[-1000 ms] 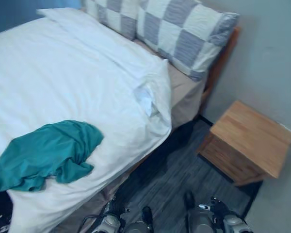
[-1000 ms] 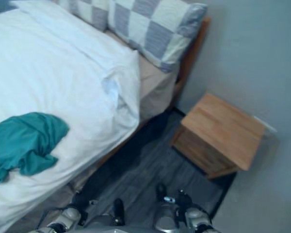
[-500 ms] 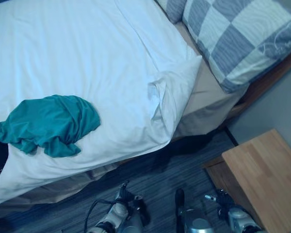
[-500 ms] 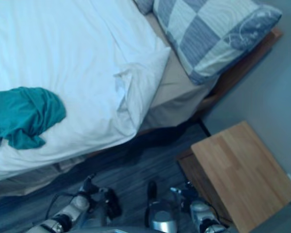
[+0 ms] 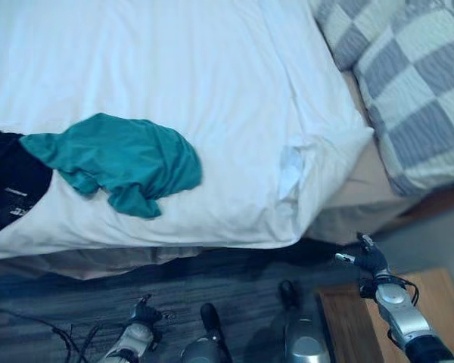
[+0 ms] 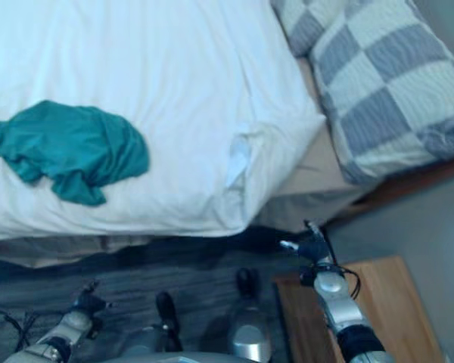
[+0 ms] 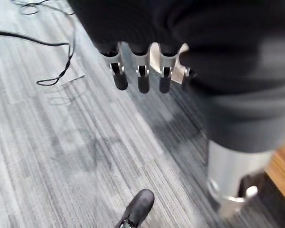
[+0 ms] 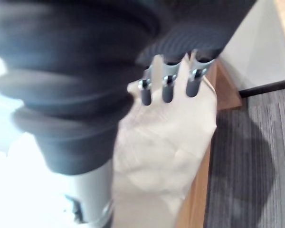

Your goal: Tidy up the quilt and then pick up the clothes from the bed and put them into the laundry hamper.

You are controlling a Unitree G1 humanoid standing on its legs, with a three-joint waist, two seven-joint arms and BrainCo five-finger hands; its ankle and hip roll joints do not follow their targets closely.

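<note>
The right hand [image 6: 312,246], fingers relaxed and empty, is raised just below the quilt [image 5: 212,91] corner; the teal garment [image 5: 121,160] lies well left. The corner could be snagged and dragged off.

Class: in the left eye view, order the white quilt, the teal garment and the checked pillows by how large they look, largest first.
1. White quilt, by far the largest.
2. Checked pillows together; cut off by the view's edge, so their full size is unsure.
3. Teal garment, looking clearly smaller than the pillows' visible area.
</note>
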